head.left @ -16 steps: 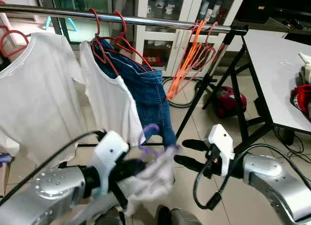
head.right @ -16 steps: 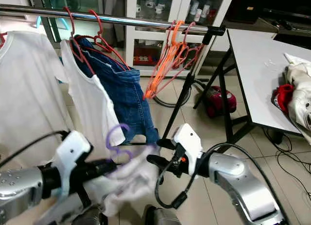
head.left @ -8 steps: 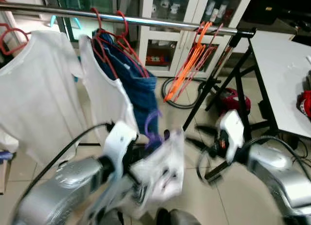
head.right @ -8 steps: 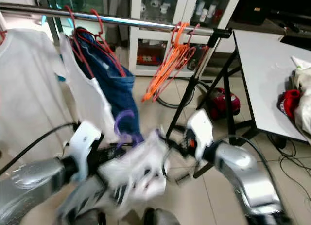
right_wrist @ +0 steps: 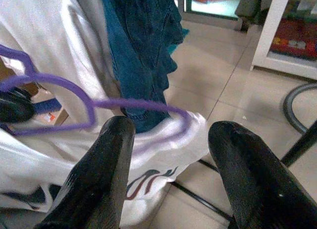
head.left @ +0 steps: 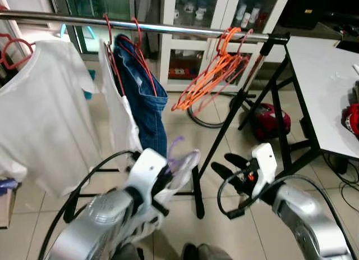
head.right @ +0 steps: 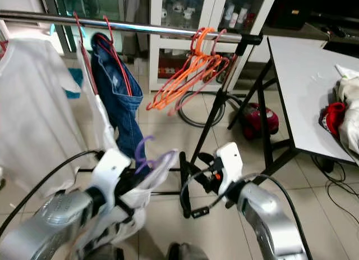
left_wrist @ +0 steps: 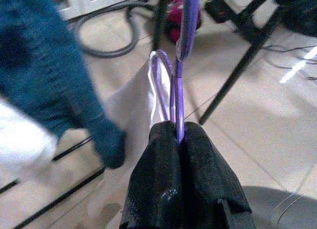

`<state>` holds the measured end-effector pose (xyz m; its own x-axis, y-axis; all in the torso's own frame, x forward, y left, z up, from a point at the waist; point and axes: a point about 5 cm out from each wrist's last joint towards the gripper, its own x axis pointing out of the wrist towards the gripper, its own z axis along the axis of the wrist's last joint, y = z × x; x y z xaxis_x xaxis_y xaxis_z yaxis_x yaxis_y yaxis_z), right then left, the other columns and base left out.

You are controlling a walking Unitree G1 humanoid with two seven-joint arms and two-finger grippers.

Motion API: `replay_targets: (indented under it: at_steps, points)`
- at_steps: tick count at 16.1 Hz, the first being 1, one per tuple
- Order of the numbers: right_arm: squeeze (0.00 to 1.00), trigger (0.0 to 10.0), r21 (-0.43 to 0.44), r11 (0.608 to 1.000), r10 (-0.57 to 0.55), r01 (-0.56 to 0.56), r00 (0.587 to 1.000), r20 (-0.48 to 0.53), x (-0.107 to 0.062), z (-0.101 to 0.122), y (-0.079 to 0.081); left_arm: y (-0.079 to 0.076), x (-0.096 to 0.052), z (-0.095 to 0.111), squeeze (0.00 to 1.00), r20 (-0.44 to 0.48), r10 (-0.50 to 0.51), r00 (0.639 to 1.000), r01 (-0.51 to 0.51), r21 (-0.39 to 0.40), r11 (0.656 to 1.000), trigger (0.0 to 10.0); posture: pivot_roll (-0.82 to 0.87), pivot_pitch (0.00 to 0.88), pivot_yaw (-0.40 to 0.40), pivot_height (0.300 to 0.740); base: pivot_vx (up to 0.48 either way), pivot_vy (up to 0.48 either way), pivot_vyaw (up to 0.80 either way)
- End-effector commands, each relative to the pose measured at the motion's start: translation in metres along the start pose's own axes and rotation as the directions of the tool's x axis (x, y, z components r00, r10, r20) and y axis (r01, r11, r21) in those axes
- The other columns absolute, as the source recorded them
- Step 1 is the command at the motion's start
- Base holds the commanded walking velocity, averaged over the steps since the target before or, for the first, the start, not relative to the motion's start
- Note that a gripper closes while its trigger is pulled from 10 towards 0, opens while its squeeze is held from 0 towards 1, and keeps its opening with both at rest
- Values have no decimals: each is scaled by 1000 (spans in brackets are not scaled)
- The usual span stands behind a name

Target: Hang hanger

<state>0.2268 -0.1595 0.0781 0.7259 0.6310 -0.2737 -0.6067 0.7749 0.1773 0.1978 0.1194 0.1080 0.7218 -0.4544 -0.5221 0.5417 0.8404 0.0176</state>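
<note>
A purple hanger (head.left: 175, 153) carrying a white printed garment (head.left: 185, 165) is pinched in my left gripper (left_wrist: 178, 135), whose fingers are shut on the hanger's neck. It hangs low, well below the steel clothes rail (head.left: 168, 27). My right gripper (head.left: 227, 163) is open just to the right of the garment, its fingers (right_wrist: 109, 174) apart and pointing at the hanger's shoulder (right_wrist: 143, 105). On the rail hang a white T-shirt (head.left: 39, 108), a second white shirt (head.left: 120, 108) and blue jeans (head.left: 143, 97) on red hangers, and a bunch of empty orange hangers (head.left: 216, 69).
The rail's black stand (head.left: 247, 97) slopes down on the right. A white table (head.left: 325, 86) with clothes (head.right: 345, 111) stands at the far right. A red vacuum cleaner (head.left: 272, 118) and its hose lie on the tiled floor. Glass cabinets (head.left: 224, 13) line the back.
The camera has shifted, and the clothes on the rail have swung. My left gripper has turned the hanger edge-on and moved it a little lower. My right gripper stays open beside it.
</note>
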Motion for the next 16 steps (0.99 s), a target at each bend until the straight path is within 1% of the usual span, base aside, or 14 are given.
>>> replay_targets:
  at_steps: [1, 2, 4, 5, 7, 8, 9, 10, 11, 12, 13, 14, 15, 16]
  points:
    - [0, 10000, -16, 1000, -11, 11, 1000, -15, -7, -3, -4, 16, -15, 3, 0, 3, 175, 984, -175, 17, 984, 10000, 47, 53, -99, 740, 0, 0, 0]
    - [0, 10000, -17, 1000, 4, -5, 1000, -31, -7, -6, -3, 25, -23, 1, 0, -17, 278, 960, -278, 1, 961, 10000, 52, 54, -102, 740, 0, 0, 0]
    - [0, 10000, -20, 1000, 18, -19, 999, -37, -4, -6, -2, 37, -32, -2, 0, -42, 401, 915, -402, -32, 915, 10000, 60, 57, -110, 740, 0, 0, 0]
    - [0, 10000, -23, 999, 26, -27, 999, -38, -2, -5, -2, 43, -36, -2, 0, -39, 464, 885, -466, -58, 883, 10000, 67, 59, -117, 740, 0, 0, 0]
    - [0, 10000, -31, 999, 36, -37, 999, -34, 1, -2, -2, 46, -38, 4, 0, 2, 504, 863, -502, -98, 859, 10000, 71, 61, -122, 740, 0, 0, 0]
    - [0, 10000, -36, 998, 45, -47, 998, -39, 1, -2, -1, 45, -39, 4, 0, -7, 510, 860, -508, -103, 855, 10000, 70, 61, -122, 740, 0, 0, 0]
    - [0, 10000, -47, 997, 56, -58, 997, -48, 1, -3, 0, 41, -39, 5, 0, -14, 502, 865, -500, -97, 860, 10000, 71, 59, -122, 740, 0, 0, 0]
    - [0, 10000, -46, 997, 54, -56, 997, -48, 1, -4, 0, 38, -38, 9, 0, 18, 483, 875, -479, -100, 872, 10000, 69, 59, -122, 740, 0, 0, 0]
    - [0, 10000, -44, 998, 47, -49, 998, -46, 1, -4, 0, 32, -33, 17, 0, 83, 428, 900, -419, -103, 902, 10000, 68, 57, -124, 740, 0, 0, 0]
    - [0, 10000, -44, 998, 46, -48, 998, -45, 1, -3, 0, 30, -31, 19, 0, 98, 406, 909, -397, -101, 912, 10000, 67, 57, -125, 740, 0, 0, 0]
    - [0, 10000, -47, 998, 43, -45, 998, -41, 2, -2, -1, 30, -24, 29, 0, 146, 381, 913, -370, -93, 924, 10000, 62, 56, -126, 740, 0, 0, 0]
    - [0, 10000, -49, 998, 42, -43, 998, -36, 3, 1, -1, 34, -19, 37, 0, 168, 392, 904, -382, -94, 920, 10000, 58, 54, -126, 740, 0, 0, 0]
    - [0, 10000, -50, 998, 39, -40, 999, -21, 4, 6, -2, 50, -10, 52, 0, 198, 416, 888, -409, -75, 909, 10000, 57, 52, -131, 740, 0, 0, 0]
    - [0, 10000, -49, 998, 39, -40, 999, -19, 5, 7, -3, 52, -9, 55, 0, 203, 417, 886, -412, -70, 908, 10000, 57, 52, -131, 740, 0, 0, 0]
